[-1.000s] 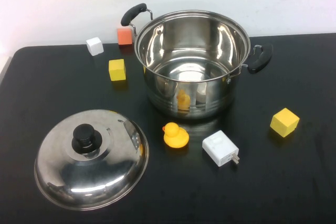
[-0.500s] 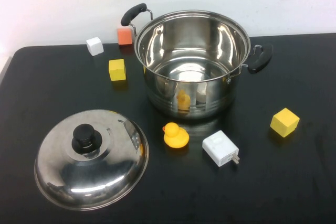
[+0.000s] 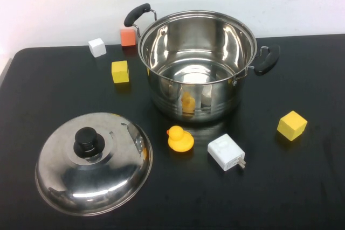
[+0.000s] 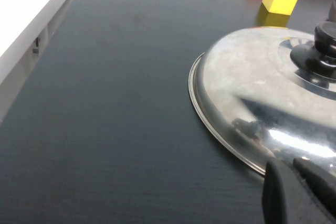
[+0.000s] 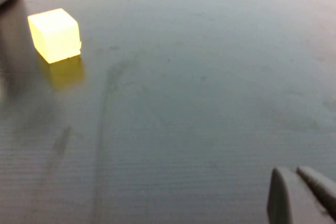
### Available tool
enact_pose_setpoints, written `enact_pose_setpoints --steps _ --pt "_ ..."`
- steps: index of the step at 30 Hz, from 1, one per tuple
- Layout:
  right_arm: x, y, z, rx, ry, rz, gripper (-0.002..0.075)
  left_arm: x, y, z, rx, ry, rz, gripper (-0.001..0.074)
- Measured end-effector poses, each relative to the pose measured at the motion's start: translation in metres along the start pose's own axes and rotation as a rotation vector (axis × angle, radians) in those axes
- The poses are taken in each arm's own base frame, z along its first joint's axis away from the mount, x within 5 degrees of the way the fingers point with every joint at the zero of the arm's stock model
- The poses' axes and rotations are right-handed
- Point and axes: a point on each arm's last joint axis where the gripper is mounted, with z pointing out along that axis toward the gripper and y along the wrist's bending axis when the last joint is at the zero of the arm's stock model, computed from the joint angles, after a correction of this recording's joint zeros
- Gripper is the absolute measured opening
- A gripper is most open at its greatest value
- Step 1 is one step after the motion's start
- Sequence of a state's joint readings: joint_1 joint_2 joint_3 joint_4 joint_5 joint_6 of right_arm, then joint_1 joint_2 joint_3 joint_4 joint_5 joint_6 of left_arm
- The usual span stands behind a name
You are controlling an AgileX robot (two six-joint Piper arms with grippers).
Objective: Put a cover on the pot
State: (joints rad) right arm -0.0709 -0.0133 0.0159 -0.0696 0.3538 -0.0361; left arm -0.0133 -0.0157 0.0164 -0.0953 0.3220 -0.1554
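The pot (image 3: 197, 63), a large shiny steel stockpot with two black side handles, stands open and empty at the back centre of the black table (image 3: 54, 90). The domed steel lid (image 3: 94, 162) with a black knob lies flat on the table at the front left; it also shows in the left wrist view (image 4: 262, 93). My left gripper (image 4: 291, 167) is shut and empty, just outside the lid's near rim. My right gripper (image 5: 294, 172) is shut and empty, well above bare table, apart from a yellow cube (image 5: 54, 34). Neither arm shows in the high view.
A yellow rubber duck (image 3: 179, 139) and a white plug adapter (image 3: 226, 152) lie in front of the pot. A yellow cube (image 3: 291, 125) sits at the right. A yellow cube (image 3: 120, 71), a white cube (image 3: 97, 47) and an orange cube (image 3: 128, 36) sit left of the pot.
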Motion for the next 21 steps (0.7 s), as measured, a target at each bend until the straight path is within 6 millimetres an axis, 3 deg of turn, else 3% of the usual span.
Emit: enact_pose_setpoints --steps 21 --pt "0.0000 0.0000 0.0000 0.000 0.000 0.000 -0.0002 -0.0001 0.0007 0.0000 -0.008 -0.001 0.020 -0.0001"
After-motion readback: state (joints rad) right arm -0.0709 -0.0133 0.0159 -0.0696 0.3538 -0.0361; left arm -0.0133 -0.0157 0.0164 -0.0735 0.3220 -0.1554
